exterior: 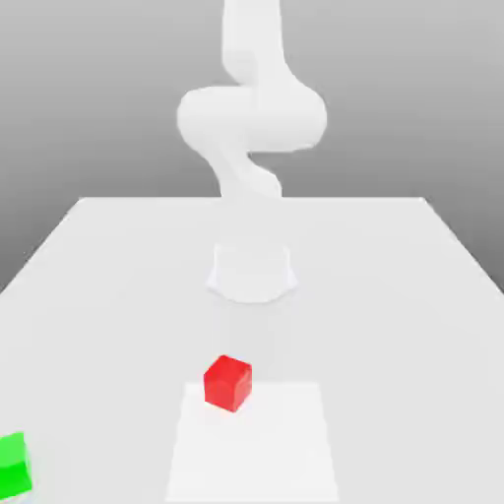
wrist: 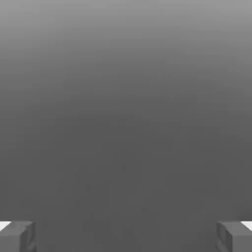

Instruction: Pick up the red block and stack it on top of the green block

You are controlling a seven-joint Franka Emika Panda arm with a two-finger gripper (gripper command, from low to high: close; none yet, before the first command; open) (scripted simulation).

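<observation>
red block: smooth faces, plastic-looking, matt | green block, well apart from red block: smooth, matt | counter under red block: smooth, plain, pale | arm beyond red block: smooth white shell, plastic-looking | end effector: grey, matt fingers

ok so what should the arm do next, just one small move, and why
Probably swing the hand toward the solid red block and stop above it, fingers kept open: they stand wide apart with nothing between them, while the red block sits on the pale tabletop, apart from the bright green block.
</observation>
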